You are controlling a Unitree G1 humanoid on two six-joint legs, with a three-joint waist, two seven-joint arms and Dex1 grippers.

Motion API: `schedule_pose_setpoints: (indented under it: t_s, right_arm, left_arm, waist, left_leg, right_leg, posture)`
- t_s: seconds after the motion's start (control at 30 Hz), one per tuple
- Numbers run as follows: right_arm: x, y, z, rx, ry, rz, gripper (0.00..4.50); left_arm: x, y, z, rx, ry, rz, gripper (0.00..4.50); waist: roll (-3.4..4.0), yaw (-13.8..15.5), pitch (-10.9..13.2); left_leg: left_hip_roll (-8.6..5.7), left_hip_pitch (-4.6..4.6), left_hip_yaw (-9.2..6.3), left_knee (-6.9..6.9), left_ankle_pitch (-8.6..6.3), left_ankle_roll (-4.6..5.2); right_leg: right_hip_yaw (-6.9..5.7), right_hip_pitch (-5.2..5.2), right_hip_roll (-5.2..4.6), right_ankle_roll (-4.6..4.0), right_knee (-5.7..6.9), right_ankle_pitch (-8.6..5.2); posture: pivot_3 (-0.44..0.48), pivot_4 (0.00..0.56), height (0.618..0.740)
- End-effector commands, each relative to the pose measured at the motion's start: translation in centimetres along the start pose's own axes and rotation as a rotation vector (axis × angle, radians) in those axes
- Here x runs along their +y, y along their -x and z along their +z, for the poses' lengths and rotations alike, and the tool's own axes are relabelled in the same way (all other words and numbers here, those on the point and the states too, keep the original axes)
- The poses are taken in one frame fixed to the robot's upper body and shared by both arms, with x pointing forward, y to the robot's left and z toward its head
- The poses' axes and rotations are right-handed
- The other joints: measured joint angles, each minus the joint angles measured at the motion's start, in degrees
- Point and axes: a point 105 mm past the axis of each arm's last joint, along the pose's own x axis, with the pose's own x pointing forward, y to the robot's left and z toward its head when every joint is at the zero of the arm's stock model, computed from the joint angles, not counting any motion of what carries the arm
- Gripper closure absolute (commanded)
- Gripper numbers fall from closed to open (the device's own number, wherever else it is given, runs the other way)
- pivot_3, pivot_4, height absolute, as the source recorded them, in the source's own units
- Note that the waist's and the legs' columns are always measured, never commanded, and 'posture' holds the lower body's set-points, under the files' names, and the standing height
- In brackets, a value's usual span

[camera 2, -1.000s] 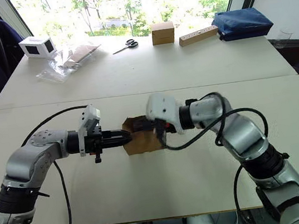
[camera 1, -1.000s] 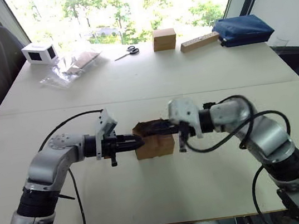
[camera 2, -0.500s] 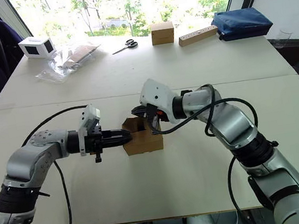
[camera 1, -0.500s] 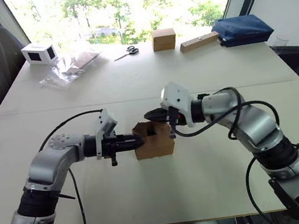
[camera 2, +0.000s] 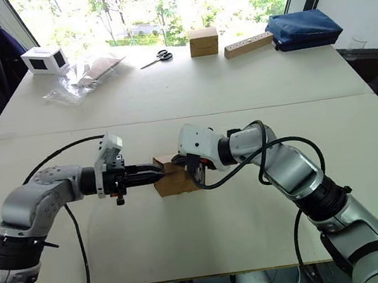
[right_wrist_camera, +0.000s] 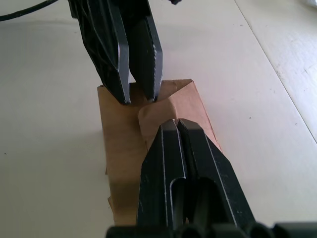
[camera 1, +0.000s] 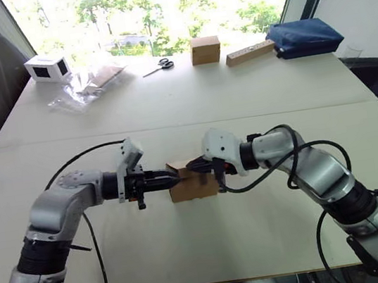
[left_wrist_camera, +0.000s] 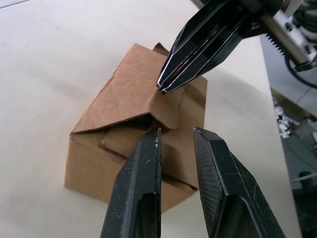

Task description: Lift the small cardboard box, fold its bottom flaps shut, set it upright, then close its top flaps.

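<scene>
Small cardboard box [camera 1: 194, 183] sits upright on the tabletop [camera 1: 190, 98], about mid-width and toward the near edge, between the two arms. Bottom looks done; top flaps [left_wrist_camera: 148, 94] mostly folded down, pointed one on top and not yet flat.

Left claw [left_wrist_camera: 176, 135] comes in level at the box's left end, fingers a narrow gap apart, gripping nothing, tips at the edge of the pointed flap. Right claw [right_wrist_camera: 177, 124] has its fingers pressed together, empty, tip resting on or just above the flap from the other side.

Risks, judged:
- Box is light and unclamped. Any sideways push from either claw probably slides or tips it instead of seating the flap.
- Pointed flap likely springs up once the right claw lifts, since nothing tucks or holds it.
- Tips of the two claws are very near each other over the box; a small misalignment could make them collide.
- Pressing too hard could dent the top inward.

Views: the head views give the box's place on the tabletop and both arms' approach. The left wrist view shows the raised flap edge and the seam beneath it, and the right wrist view shows the claw tips' spacing.
</scene>
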Motion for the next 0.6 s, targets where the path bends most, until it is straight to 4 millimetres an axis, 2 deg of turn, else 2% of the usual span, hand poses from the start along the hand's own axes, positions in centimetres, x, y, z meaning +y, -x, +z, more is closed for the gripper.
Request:
schedule_pose_setpoints:
  t_s: [0.03, 0.23, 0.43, 0.57, 0.6]
  right_arm:
    - [0.1, 0.1, 1.1, -0.025, 0.041, -0.008, 4.5]
    - [0.2, -0.1, 0.9, -0.018, 0.046, -0.009, 4.5]
    - [0.2, -0.1, 0.9, -0.017, 0.05, -0.011, 4.5]
    - [0.2, 0.1, 1.0, -0.02, 0.049, -0.019, 4.5]
    - [0.2, 0.1, 1.0, -0.021, 0.049, -0.021, 4.5]
  left_arm:
    - [0.5, 0.5, 2.9, -0.1, -0.031, 0.032, 3.49]
    - [1.0, -0.1, 3.6, -0.136, -0.039, 0.064, 3.49]
    - [2.8, -1.8, 2.5, -0.117, -0.04, 0.151, 3.49]
    - [3.1, -2.1, 2.2, -0.111, -0.064, 0.169, 3.49]
    - [3.1, -2.1, 2.2, -0.116, -0.059, 0.166, 3.76]
  waist:
    - [0.0, 0.2, 0.0]
    - [-0.01, 0.1, 0.0]
    - [-0.01, 0.1, 0.0]
    - [-0.01, 0.1, 0.0]
    - [-0.01, 0.1, 0.0]
  left_leg:
    - [0.0, 0.0, 0.0, 0.0, 0.0, 0.0]
    - [-0.06, -0.01, 0.0, 0.0, 0.0, -0.01]
    - [-0.08, 0.01, 0.01, 0.0, 0.01, -0.02]
    - [-0.08, -0.01, 0.01, 0.0, 0.01, -0.02]
    - [-0.08, -0.01, 0.01, 0.0, 0.01, -0.02]
  right_leg:
    - [0.0, 0.0, 0.0, 0.0, 0.0, 0.0]
    - [0.0, 0.03, -0.03, 0.01, -0.02, 0.0]
    - [0.0, 0.02, -0.01, 0.01, 0.0, 0.01]
    - [0.0, 0.01, -0.01, 0.0, -0.02, 0.0]
    - [0.0, 0.01, -0.01, 0.01, -0.02, 0.0]
  posture:
    - [0.0, 0.15, 0.74]
    - [0.0, 0.15, 0.74]
    - [0.0, 0.15, 0.74]
    - [0.0, 0.15, 0.74]
    - [0.0, 0.15, 0.74]
